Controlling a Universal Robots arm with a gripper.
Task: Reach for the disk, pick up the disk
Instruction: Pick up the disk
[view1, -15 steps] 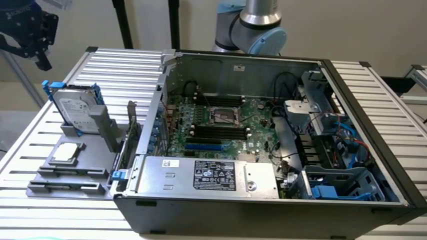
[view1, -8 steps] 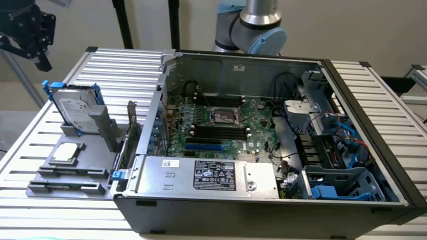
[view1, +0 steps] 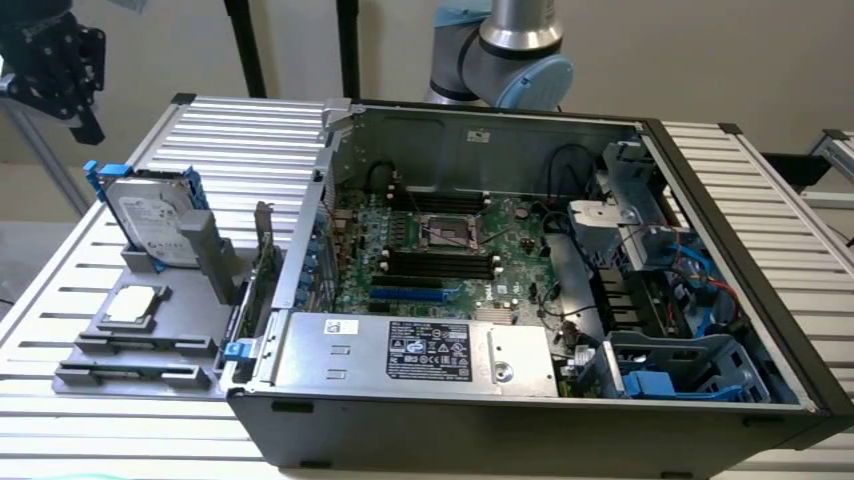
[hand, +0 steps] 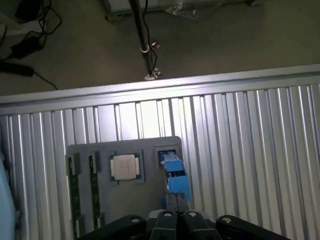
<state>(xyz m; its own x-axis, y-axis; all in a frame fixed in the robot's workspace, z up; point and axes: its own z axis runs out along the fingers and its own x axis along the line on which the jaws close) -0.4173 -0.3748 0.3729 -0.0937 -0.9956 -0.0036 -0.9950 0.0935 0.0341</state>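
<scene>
- Black tool (hand: 178, 219), jaws pressed together, nothing between them; same tool (view1: 83, 118) high at the exterior view's left, well apart from everything below.
- Beneath it, far down: the disk (view1: 150, 220), a flat rectangular silver-grey metal hard drive with a white printed label, framed by bright blue plastic rails (hand: 175, 176). Standing on edge, tilted, in a slot of a dark grey plastic holder (view1: 180, 352).
- Handling, as a judgement: probably dense and rigid, with no give under pressure. Smooth metal faces likely slippery; delicate inside, so no knocks or twisting.
- Best hold, also a judgement: across the two flat faces near the upper edge, or on the blue rails, clear of the slot walls.
- Just beside the disk, flat on the same holder: a small square silver chip (hand: 124, 166).
- Under the holder: a ribbed aluminium tabletop (hand: 250, 145).
- Farther off, to the exterior view's right: an open black computer case (view1: 534, 425), with a green motherboard (view1: 454, 240) inside and a big silver box with a black label (view1: 414, 350) at its front.
</scene>
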